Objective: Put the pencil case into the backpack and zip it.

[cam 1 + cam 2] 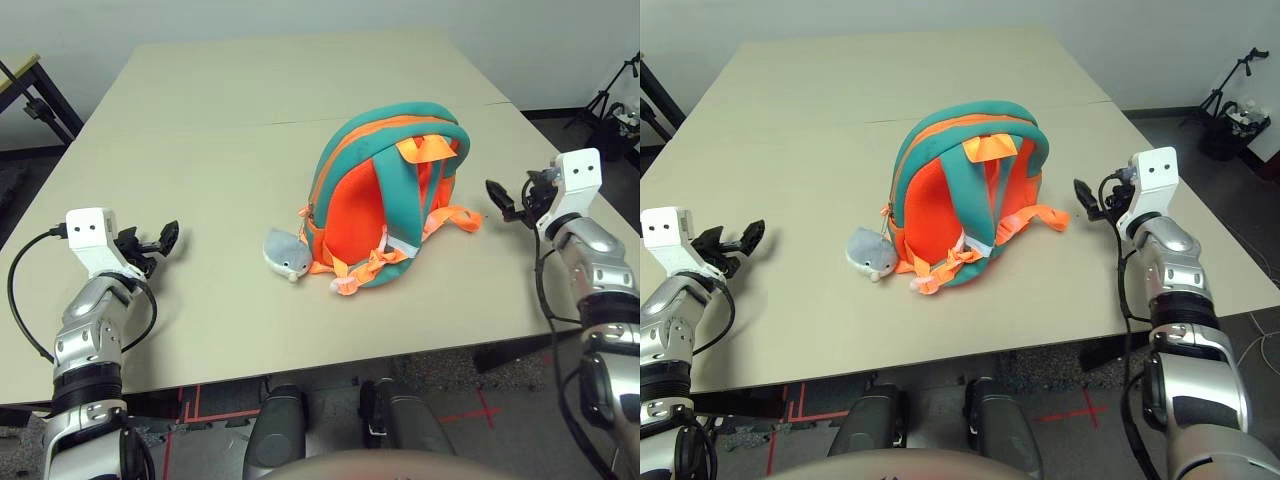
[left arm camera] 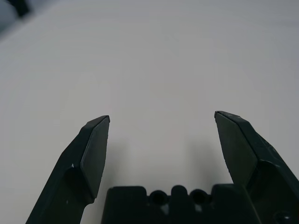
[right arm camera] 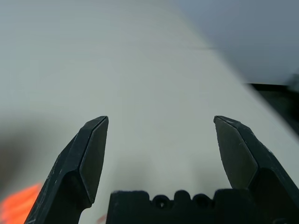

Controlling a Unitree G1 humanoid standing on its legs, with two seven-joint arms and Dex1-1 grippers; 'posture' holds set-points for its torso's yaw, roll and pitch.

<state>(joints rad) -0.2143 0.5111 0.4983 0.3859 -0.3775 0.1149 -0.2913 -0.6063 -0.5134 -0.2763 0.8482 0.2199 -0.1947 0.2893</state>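
The small orange backpack with teal trim and straps (image 1: 385, 195) stood mid-table, strap side facing me, its grey plush toy (image 1: 284, 254) resting against its left edge. The pencil case could not be seen; possibly it was already inside. The left pincer (image 1: 165, 240) and right pincer (image 1: 497, 200) hung well apart from the bag, fingers spread and empty, seemingly flanking it. The pale beige table (image 1: 200, 130) was otherwise bare; a light stand (image 1: 1225, 85) stood behind it at the right.

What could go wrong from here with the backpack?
1. The backpack stands upright on the table, so pushing it may tip it.
2. Its loose orange straps lie close to the open right gripper and could snag.
3. The plush toy dangles loose beside it and could catch.
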